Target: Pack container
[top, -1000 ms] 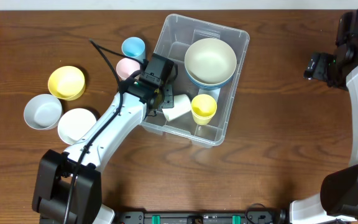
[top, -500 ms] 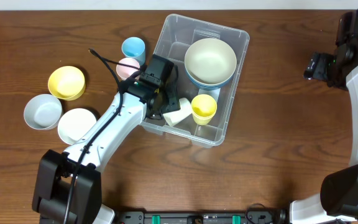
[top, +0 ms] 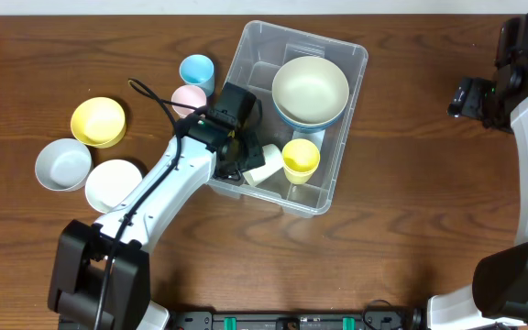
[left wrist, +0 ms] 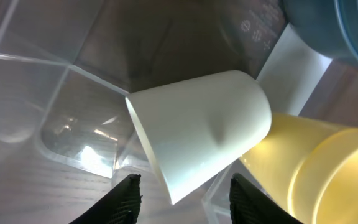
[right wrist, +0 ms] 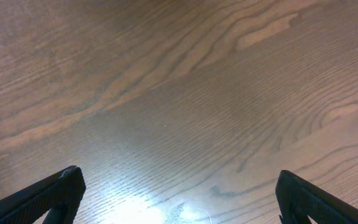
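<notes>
Dark wooden bench [top: 411, 229] carries the clear container [top: 356, 55] at its upper middle, with a cream bowl [top: 310, 84] stacked on a blue bowl [top: 285, 119], an upright yellow cup [top: 301, 158] and a white cup [left wrist: 197, 130] lying on its side beside it. The left tool [left wrist: 185, 193] reaches into the container's near-left corner, its fingers apart, the white cup's rim just ahead and touching neither. The right tool [right wrist: 179, 186] hangs spread wide over the bench at the far right, well apart from the container, while a blue cup [top: 196, 70], a pink cup [top: 187, 97], a yellow bowl [top: 97, 121], a grey bowl [top: 62, 163] and a white bowl [top: 111, 181] stand to the container's left.
</notes>
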Robot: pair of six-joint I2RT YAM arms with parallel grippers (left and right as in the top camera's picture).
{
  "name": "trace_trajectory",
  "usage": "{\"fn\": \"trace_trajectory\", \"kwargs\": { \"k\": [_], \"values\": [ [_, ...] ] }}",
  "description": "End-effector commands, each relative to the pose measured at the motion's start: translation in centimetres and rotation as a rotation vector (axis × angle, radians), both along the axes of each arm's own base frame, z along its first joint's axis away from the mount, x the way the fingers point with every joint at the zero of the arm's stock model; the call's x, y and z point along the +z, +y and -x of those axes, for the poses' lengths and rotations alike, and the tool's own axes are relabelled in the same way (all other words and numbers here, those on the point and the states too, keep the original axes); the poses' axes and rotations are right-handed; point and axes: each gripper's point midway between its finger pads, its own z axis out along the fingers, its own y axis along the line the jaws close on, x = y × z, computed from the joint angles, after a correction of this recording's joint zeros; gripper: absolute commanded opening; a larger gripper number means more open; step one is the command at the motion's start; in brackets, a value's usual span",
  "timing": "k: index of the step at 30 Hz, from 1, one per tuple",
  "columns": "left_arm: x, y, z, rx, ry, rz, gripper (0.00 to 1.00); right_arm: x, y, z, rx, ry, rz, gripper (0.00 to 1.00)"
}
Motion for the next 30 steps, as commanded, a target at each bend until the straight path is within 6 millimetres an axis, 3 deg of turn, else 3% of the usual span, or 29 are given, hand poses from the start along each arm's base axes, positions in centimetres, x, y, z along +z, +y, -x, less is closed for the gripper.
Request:
{"fn": "trace_trajectory", "kwargs": {
  "k": [1,9,18,27,30],
  "values": [
    [-1.6,0.1,0.5,0.054,0.058,-0.002,0.47,1.0,-0.2,0.0,-0.019,-0.034,0.000,0.99],
    [-2.9,-1.0,0.0,0.056,0.084,0.039,0.47,1.0,-0.2,0.0,-0.019,-0.034,0.000,0.99],
    [-2.5,-1.8,-1.4,0.058,0.029,0.078,0.47,1.0,-0.2,0.0,-0.019,-0.034,0.000,0.99],
    [-1.7,-3.1,-2.2,0.037,-0.005,0.147,0.19,1.0,-0.2,0.0,-0.019,-0.034,0.000,0.99],
    [-1.6,-3.3,-2.5,0.036,-0.017,0.154,0.15,1.0,-0.2,0.0,-0.019,-0.034,0.000,0.99]
  ]
}}
